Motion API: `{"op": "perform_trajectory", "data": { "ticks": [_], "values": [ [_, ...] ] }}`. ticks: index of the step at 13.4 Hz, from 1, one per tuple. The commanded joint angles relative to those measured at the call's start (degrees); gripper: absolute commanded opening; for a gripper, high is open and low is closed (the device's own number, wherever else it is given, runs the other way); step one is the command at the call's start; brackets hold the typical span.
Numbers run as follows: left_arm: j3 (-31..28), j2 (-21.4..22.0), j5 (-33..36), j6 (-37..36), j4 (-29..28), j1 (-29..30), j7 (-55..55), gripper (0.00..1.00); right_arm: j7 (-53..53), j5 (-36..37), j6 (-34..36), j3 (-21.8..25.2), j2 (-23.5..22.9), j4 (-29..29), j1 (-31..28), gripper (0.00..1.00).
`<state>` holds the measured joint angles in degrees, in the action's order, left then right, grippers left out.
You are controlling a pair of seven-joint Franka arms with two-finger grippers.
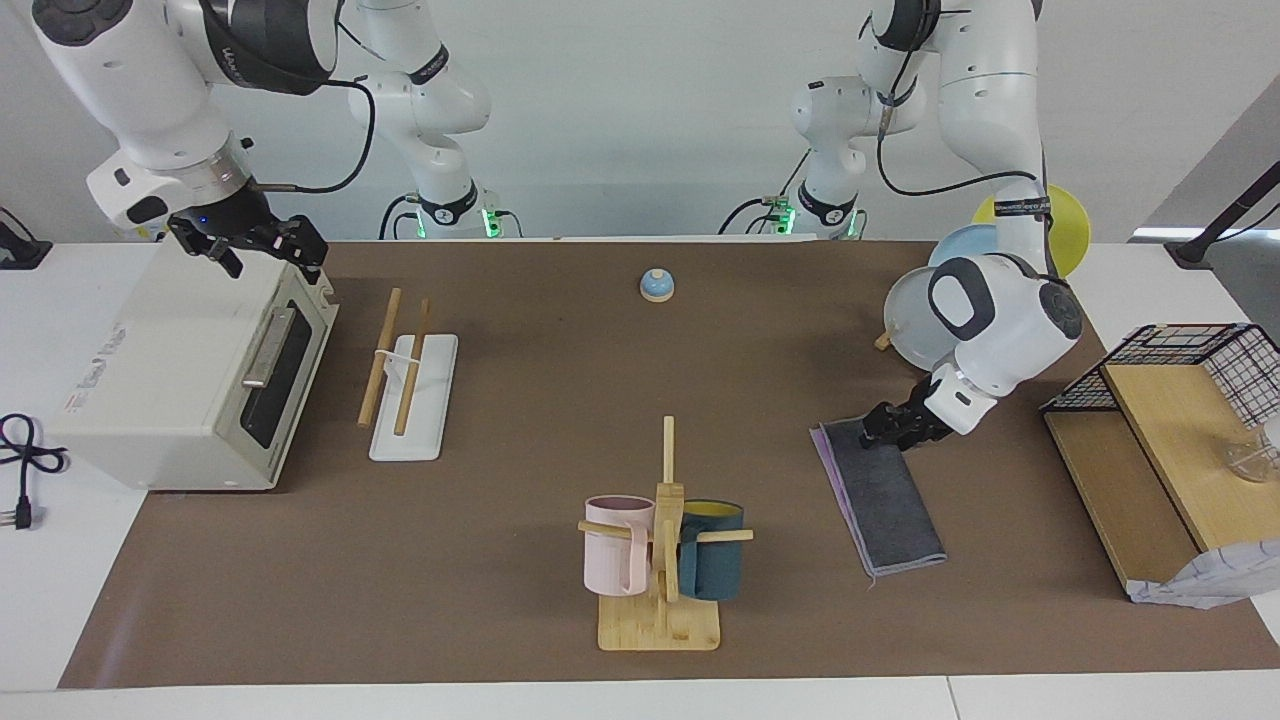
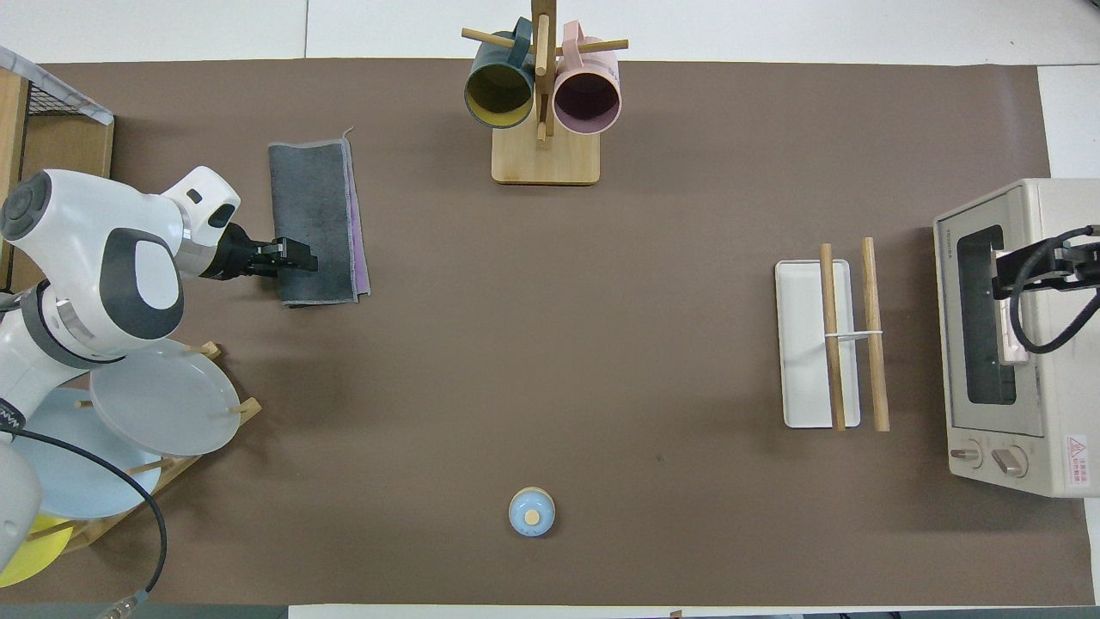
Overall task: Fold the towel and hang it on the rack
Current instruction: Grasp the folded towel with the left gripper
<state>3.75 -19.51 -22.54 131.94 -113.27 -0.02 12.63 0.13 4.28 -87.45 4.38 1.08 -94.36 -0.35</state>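
The towel [image 1: 885,495] lies folded in a long strip on the brown mat toward the left arm's end, dark grey face up with a purple edge showing along one side; it also shows in the overhead view [image 2: 314,219]. My left gripper [image 1: 884,427] is low at the towel's end nearer to the robots [image 2: 296,256], on or just above the cloth. The rack [image 1: 425,420], a white base with two wooden rods, lies toward the right arm's end [image 2: 803,344], beside the toaster oven. My right gripper [image 1: 268,255] waits open and empty over the toaster oven [image 2: 1035,268].
A toaster oven [image 1: 180,380] stands at the right arm's end. A bamboo mug tree [image 1: 662,560] with a pink and a dark teal mug stands at the mat's edge farthest from the robots. A plate stand with plates [image 2: 159,400], a blue bell [image 1: 657,285] and a wire basket [image 1: 1190,365] are also here.
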Motion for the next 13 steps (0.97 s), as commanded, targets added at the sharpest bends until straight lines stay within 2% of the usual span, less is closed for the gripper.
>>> {"op": "perform_trajectory", "data": {
  "ticks": [1,4,6,11,13],
  "values": [
    [-0.4,-1.3,-1.3,2.0,0.1,-0.7,1.1,0.74,-0.7,0.6,1.0,-0.8,0.1,0.2,-0.9,1.00],
    [-0.4,-1.6,-1.2,2.1,0.6,-0.6,1.2,0.74,-0.7,0.6,1.0,-0.8,0.1,0.2,-0.9,1.00],
    [-0.4,-1.7,-1.2,2.6,0.7,-0.9,1.2,0.68,-0.7,0.6,1.0,-0.8,0.1,0.2,-0.9,1.00],
    [-0.4,-1.9,-1.0,3.8,0.9,-1.3,1.3,0.66,-0.7,0.6,1.0,-0.8,0.1,0.2,-0.9,1.00],
    [-0.4,-1.9,-1.1,3.9,0.8,-1.6,1.3,0.47,-0.8,0.6,1.7,-0.8,0.1,-0.1,-0.8,1.00]
  ]
}}
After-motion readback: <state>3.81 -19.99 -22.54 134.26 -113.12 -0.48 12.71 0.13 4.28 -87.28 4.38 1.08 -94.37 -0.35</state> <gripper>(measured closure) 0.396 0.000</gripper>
